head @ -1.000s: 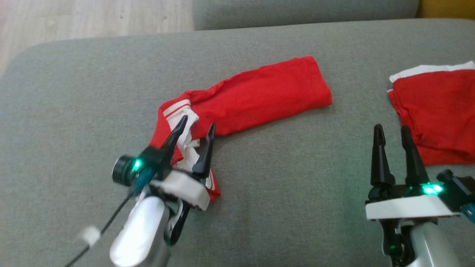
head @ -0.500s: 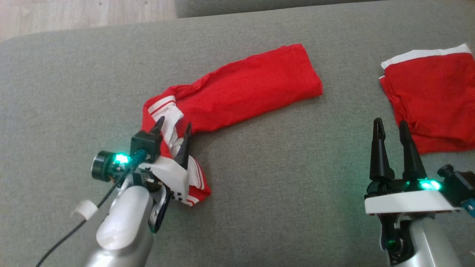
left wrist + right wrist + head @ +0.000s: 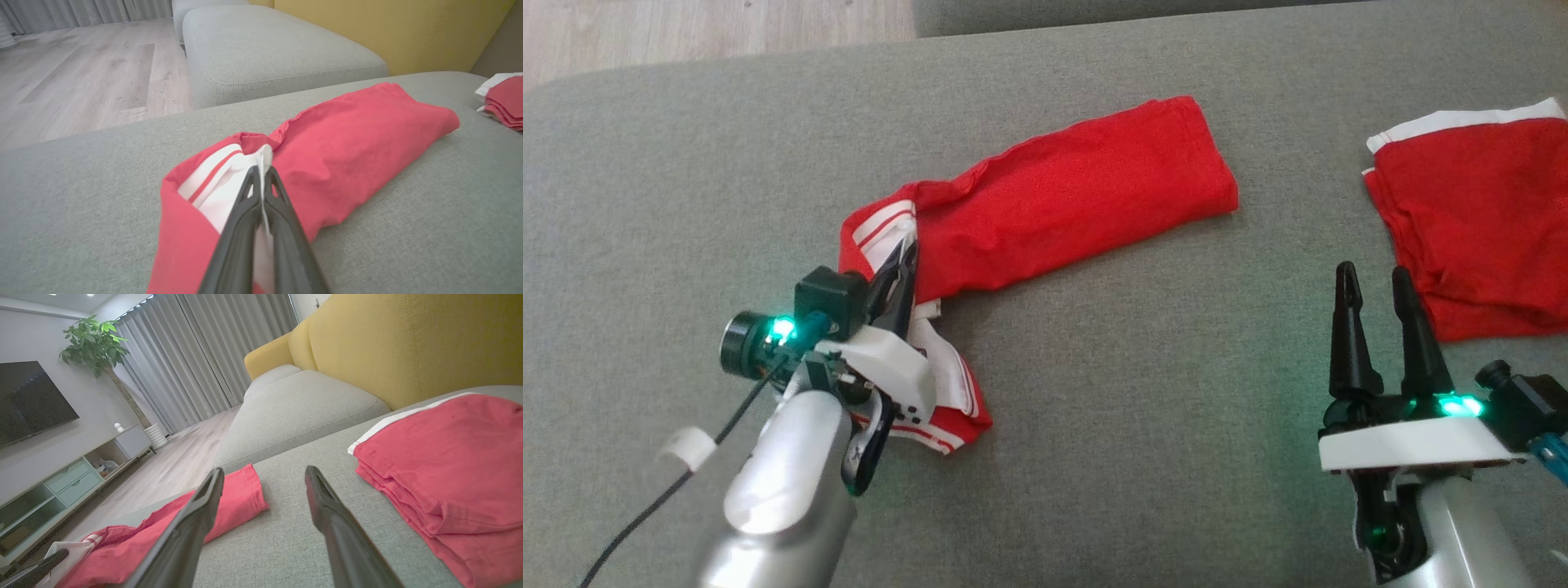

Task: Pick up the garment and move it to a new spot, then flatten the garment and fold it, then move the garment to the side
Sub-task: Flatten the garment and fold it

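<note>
Left gripper [image 3: 903, 260], lower left, pinches the white-striped edge [image 3: 264, 154] of a rumpled red garment [image 3: 1078, 200] on the grey woven cushion [image 3: 1111, 392]; right gripper [image 3: 1372, 282], lower right, stands parted.

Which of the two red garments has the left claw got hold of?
The long rumpled garment in the middle: the left claw is shut on its white-striped end. The folded garment at the right lies untouched, beyond the open right claw.
</note>
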